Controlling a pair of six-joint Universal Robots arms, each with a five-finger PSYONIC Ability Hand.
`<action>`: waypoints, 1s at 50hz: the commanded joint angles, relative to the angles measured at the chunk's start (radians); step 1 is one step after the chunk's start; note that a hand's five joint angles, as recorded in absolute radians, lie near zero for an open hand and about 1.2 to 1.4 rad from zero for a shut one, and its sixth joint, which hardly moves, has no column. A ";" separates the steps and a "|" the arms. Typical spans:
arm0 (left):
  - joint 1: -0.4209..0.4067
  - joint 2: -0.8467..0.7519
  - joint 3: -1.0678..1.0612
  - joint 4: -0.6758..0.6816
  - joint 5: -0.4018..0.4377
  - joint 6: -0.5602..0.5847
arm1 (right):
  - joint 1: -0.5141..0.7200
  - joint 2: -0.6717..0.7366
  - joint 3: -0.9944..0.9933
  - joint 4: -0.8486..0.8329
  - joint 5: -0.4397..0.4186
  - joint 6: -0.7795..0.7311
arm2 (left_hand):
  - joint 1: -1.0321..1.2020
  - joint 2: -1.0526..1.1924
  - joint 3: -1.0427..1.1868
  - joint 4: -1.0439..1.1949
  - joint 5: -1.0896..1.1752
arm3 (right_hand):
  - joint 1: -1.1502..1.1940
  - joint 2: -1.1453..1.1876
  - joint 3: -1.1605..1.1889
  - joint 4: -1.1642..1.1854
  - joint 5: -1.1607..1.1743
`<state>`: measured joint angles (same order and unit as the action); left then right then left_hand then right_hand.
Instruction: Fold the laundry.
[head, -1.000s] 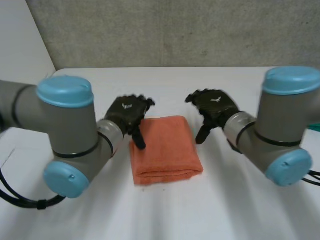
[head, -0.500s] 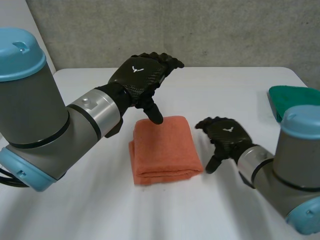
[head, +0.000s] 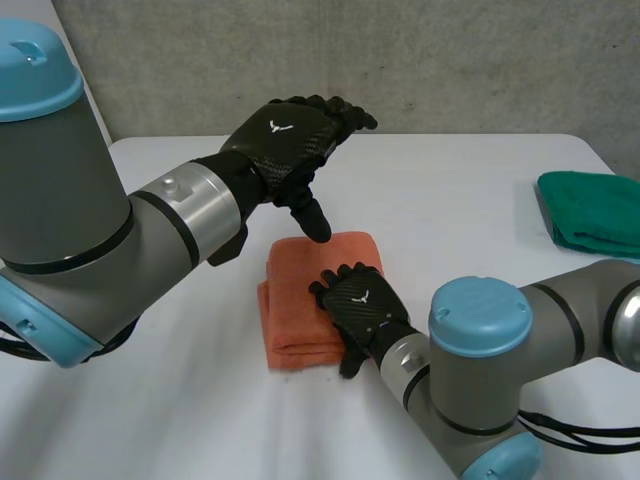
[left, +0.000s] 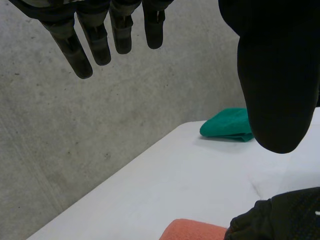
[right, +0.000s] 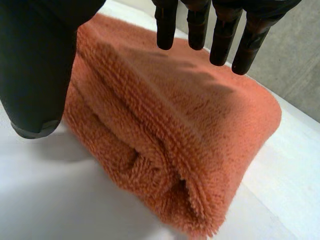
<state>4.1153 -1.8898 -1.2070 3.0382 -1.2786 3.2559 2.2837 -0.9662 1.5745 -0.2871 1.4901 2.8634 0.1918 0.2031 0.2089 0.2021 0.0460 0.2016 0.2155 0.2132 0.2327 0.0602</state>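
Under right hand (head: 362, 305), fingers straight: folded orange towel (head: 290, 300); left hand (head: 280, 145) above far edge, fingers loose.

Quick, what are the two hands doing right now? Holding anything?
Left hand: open, raised, holding nothing.
Right hand: open over the towel, not gripping it.

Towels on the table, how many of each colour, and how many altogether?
orange towel: 1
green towel: 1
Total: 2
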 joint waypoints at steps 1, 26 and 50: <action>0.003 0.001 -0.002 0.002 -0.002 -0.001 | 0.000 0.049 -0.036 -0.010 0.016 -0.035 | -0.014 -0.025 -0.031 -0.024 -0.042 | 0.045 0.031 0.033 0.014 0.012; 0.007 0.000 -0.012 0.002 -0.004 -0.005 | 0.000 0.130 -0.122 -0.052 0.016 -0.099 | -0.014 -0.025 -0.031 -0.024 -0.042 | 0.388 0.374 0.377 0.357 0.355; 0.005 0.000 -0.019 0.002 -0.005 -0.008 | -0.091 0.126 -0.189 -0.035 0.072 -0.213 | -0.014 -0.025 -0.031 -0.024 -0.042 | 1.005 0.991 0.993 0.974 0.972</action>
<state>4.1204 -1.8902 -1.2249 3.0403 -1.2840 3.2473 2.2567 -0.8316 1.3804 -0.3273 1.5575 2.7122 0.1918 0.2031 0.2089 0.2021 0.0460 0.7882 1.0239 1.0176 1.0248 0.5349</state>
